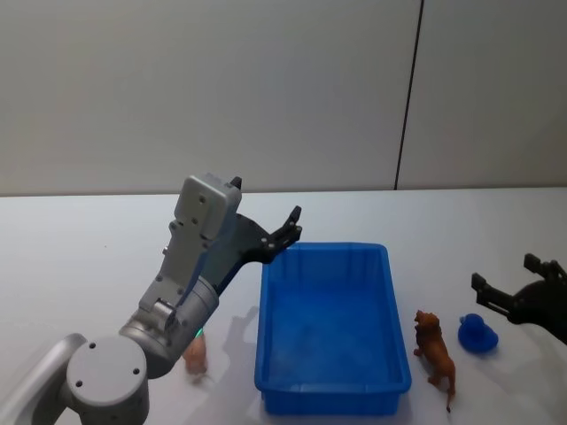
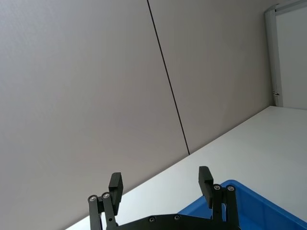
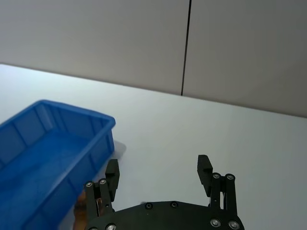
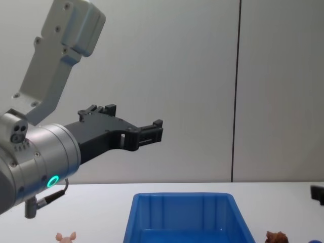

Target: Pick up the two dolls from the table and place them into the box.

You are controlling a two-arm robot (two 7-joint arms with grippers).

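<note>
The blue box [image 1: 328,328] stands empty in the middle of the white table [image 1: 80,257]. The pale pink doll [image 1: 197,357] stands left of it, partly hidden behind my left arm; its ears also peek up in the chest view [image 4: 66,237]. The brown doll [image 1: 436,350] stands just right of the box, its head also in the chest view [image 4: 277,237]. My left gripper [image 1: 288,228] hangs open and empty, high above the box's far left corner [image 2: 259,206]. My right gripper [image 1: 523,297] is open and low, to the right of the brown doll.
A small blue toy [image 1: 478,335] sits between the brown doll and my right gripper. A grey wall with a dark vertical seam [image 1: 407,97] rises behind the table. Bare tabletop lies behind the box and at far left.
</note>
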